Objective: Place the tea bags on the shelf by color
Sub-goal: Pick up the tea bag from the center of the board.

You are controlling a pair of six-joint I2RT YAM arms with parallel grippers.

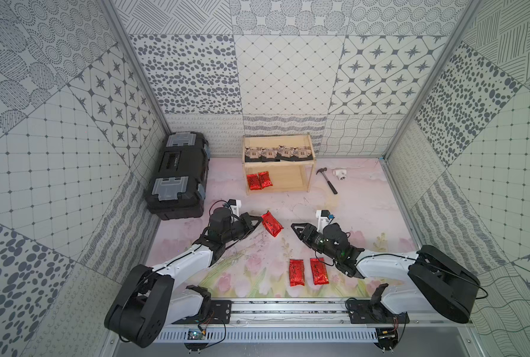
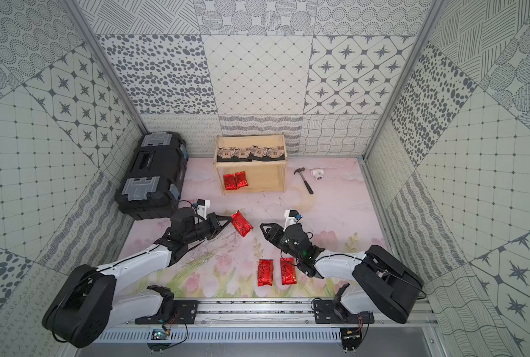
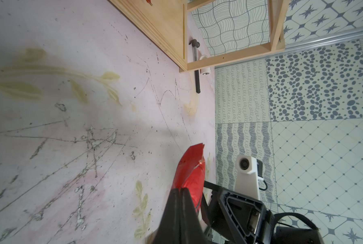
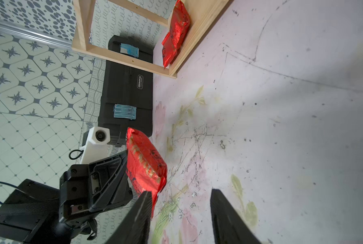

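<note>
Left gripper (image 1: 260,220), red tea bag (image 1: 272,228) pinched at its tips

The red tea bag (image 1: 271,223) is glossy, crinkled foil. The shelf (image 1: 277,164) is pale, matt bare wood, layered at the board edges. The toolbox (image 1: 177,176) is matt black plastic. The desk (image 1: 257,204) is a smooth pink floral print, scratched and scuffed. The fingers (image 4: 229,215) are matt black plastic.

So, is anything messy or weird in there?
A little. A hammer and a white pipe piece lie beside the shelf, though they are not tea. The pink table is scratched and scuffed. One red tea bag hangs tilted, pinched at its end by the left gripper.
</note>
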